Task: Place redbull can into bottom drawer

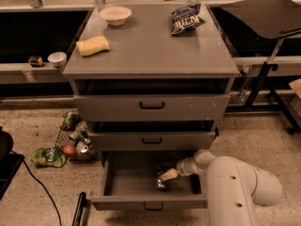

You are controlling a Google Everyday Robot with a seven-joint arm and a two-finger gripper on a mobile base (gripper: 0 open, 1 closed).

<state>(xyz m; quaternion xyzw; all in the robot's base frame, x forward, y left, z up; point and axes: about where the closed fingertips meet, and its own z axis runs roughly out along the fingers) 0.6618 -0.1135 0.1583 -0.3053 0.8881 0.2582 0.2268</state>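
Robot gripper (165, 175) reaching into the open bottom drawer (123, 202).
The redbull can (161, 184) shows as a silvery shape just under its tip; its grip cannot be told. Middle drawer (152, 139) juts directly above; far above, a chip bag (184, 19), lettering unreadable.

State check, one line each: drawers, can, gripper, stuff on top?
bottom drawer: pulled open.
middle drawer: pushed in.
top drawer: pushed in.
can: inside bottom drawer, at gripper.
gripper: down in bottom drawer.
bowl: upright.
chip bag: lying crumpled.
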